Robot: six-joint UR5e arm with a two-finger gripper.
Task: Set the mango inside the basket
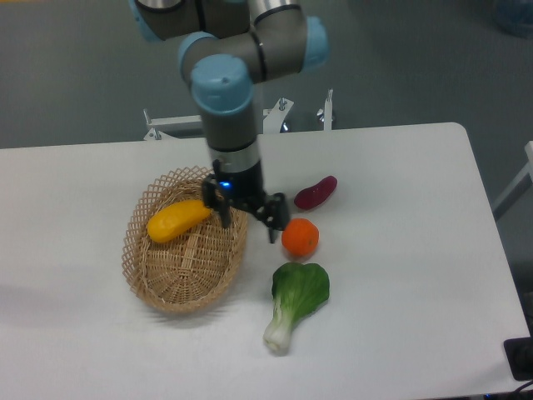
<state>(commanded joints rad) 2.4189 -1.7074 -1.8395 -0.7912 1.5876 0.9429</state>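
The yellow-orange mango (178,220) lies inside the tan wicker basket (185,279), in its upper left part. My gripper (249,222) hangs over the basket's right rim, to the right of the mango and apart from it. Its two black fingers are spread wide, one over the basket edge and one near the orange. It is open and holds nothing.
A round orange (300,237) sits just right of the gripper's right finger. A purple sweet potato (316,192) lies behind it, and a green bok choy (296,300) lies in front. The table's right half extends to its edge at far right.
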